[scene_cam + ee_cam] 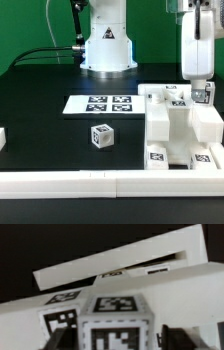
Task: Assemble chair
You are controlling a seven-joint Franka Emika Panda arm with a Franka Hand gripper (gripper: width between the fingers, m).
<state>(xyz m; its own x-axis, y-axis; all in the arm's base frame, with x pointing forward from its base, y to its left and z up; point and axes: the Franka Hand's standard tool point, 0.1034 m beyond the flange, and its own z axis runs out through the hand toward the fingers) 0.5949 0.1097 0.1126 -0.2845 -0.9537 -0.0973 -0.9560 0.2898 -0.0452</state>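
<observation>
The partly built chair (178, 128), chunky white blocks with marker tags, stands at the exterior view's right, against the front rail. My gripper (203, 90) hangs over its far right corner, shut on a white tagged chair part (204, 98) that reaches down to the assembly. In the wrist view that tagged part (113, 314) fills the space between my dark fingers (62, 336), and my gripper (115, 341) presses it from both sides. Beyond it lies a white slotted seat block (90, 269). A small loose tagged cube (101, 135) sits on the black table near the middle.
The marker board (100, 103) lies flat behind the cube. A long white border rail (70, 182) runs along the front edge. The robot's white base (107, 45) stands at the back. A white piece (2, 138) shows at the exterior view's left edge.
</observation>
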